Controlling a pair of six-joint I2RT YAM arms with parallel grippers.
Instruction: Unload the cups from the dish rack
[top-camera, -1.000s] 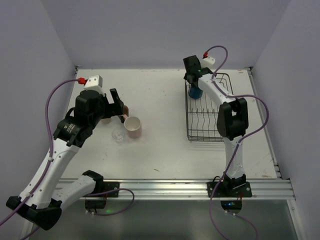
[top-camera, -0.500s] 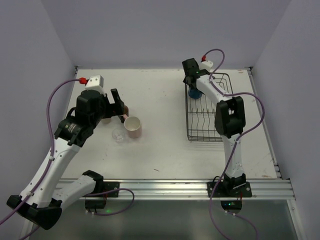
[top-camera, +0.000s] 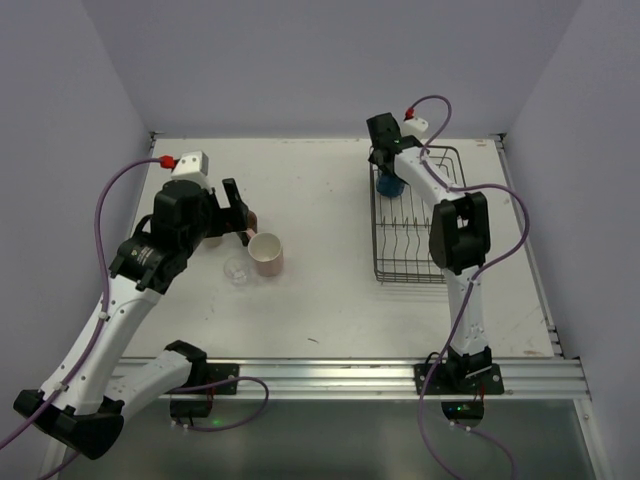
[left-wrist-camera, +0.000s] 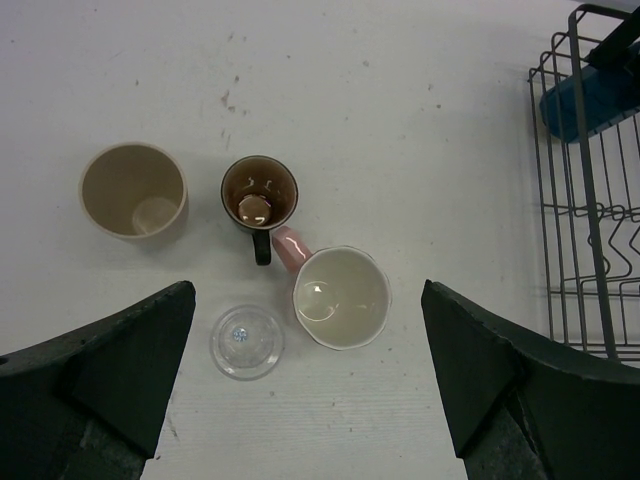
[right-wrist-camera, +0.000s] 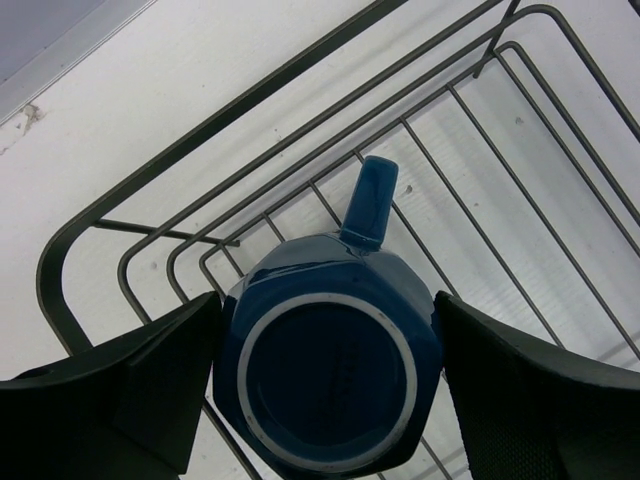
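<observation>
- At the dish rack's (top-camera: 405, 255) far-left corner, the blue mug (right-wrist-camera: 330, 360) sits upside down, glossy and faceted.
- Your right end effector (right-wrist-camera: 328, 370) straddles it; you cannot tell whether it pinches.
- Left end effector (left-wrist-camera: 307, 290): spread.

Lighting is bright, even and diffuse in all three views. In the overhead view the white table (top-camera: 330, 300) reads uniformly bright, and the shadows on it are faint and soft-edged. In the left wrist view, small highlights sit inside the pink cup (left-wrist-camera: 340, 297) and on the clear glass (left-wrist-camera: 247, 342) at lower centre. The fingers (left-wrist-camera: 100, 390) in the lower corners render nearly black, with little surface detail. In the right wrist view, the blue mug (right-wrist-camera: 330, 360) carries a mild sheen and is in sharp focus. The rack (right-wrist-camera: 480, 150) bars are crisp.
</observation>
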